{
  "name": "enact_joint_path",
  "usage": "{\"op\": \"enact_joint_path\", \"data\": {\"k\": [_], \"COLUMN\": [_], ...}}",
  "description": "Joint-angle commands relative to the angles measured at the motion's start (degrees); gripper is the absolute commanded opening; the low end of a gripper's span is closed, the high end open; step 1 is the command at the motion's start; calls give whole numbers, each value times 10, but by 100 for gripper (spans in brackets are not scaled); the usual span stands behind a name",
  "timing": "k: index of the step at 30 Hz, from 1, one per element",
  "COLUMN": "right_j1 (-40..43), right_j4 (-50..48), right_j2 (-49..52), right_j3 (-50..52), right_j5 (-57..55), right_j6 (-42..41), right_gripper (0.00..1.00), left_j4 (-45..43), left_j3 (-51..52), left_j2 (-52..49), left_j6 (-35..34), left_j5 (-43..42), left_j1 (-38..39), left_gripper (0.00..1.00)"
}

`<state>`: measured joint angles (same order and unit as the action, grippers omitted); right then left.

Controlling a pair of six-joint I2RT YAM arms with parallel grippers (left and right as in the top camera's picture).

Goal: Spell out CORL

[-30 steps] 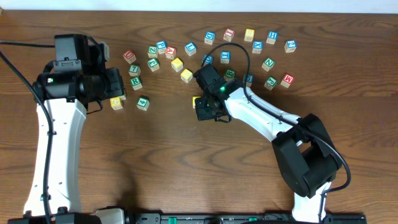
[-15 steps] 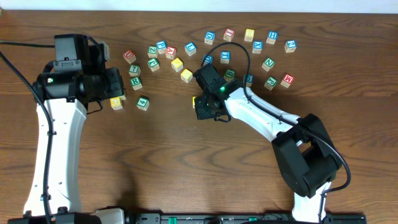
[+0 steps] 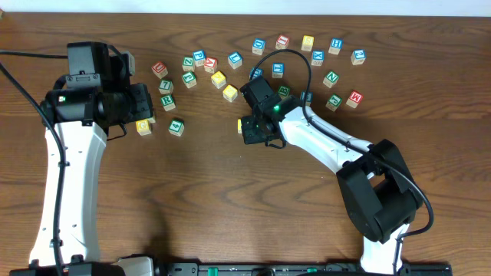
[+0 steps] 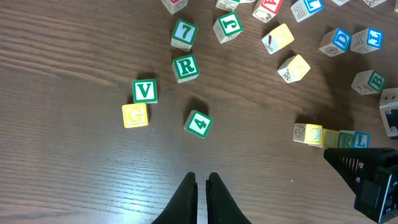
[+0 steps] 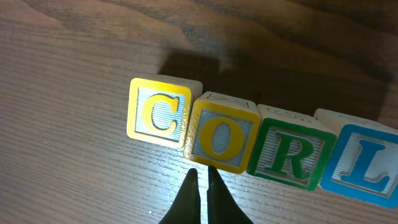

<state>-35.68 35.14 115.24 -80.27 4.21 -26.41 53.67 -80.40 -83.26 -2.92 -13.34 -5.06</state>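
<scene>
Straightening was still under way: the right gripper [image 5: 202, 175], pinched narrow and empty, was right up against the near side of the touching row of C block [image 5: 160, 112], O block [image 5: 222, 138], R block [image 5: 289, 152] and L block [image 5: 367, 165] at mid-table, so CORL looked spelled, the left gripper [image 4: 202, 180] likewise narrow and idle.

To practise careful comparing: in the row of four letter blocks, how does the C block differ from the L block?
The C block has a yellow letter and border; the L block has blue ones. The C block ends the row beside the O block; the L block ends it beside the R block. The right wrist view shows the C block whole but crops the L block. Both lie letter-up on the table.
</scene>
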Motion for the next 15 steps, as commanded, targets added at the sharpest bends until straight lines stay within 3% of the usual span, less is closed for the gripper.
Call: {"op": "enact_joint_path", "data": {"k": [1, 15], "right_j1": [4, 3], "right_j4": [-3, -8], "right_j2": [12, 12], "right_j3": [2, 2], "right_j5": [-9, -9], "right_j6": [-6, -6], "right_gripper": [1, 1], "left_j4": [1, 1], "left_j3": [-5, -4], "left_j2": [-6, -6], "left_j6": [5, 5], "left_j5": [3, 3], "left_j1": [-1, -1], "left_gripper": [8, 8]}}
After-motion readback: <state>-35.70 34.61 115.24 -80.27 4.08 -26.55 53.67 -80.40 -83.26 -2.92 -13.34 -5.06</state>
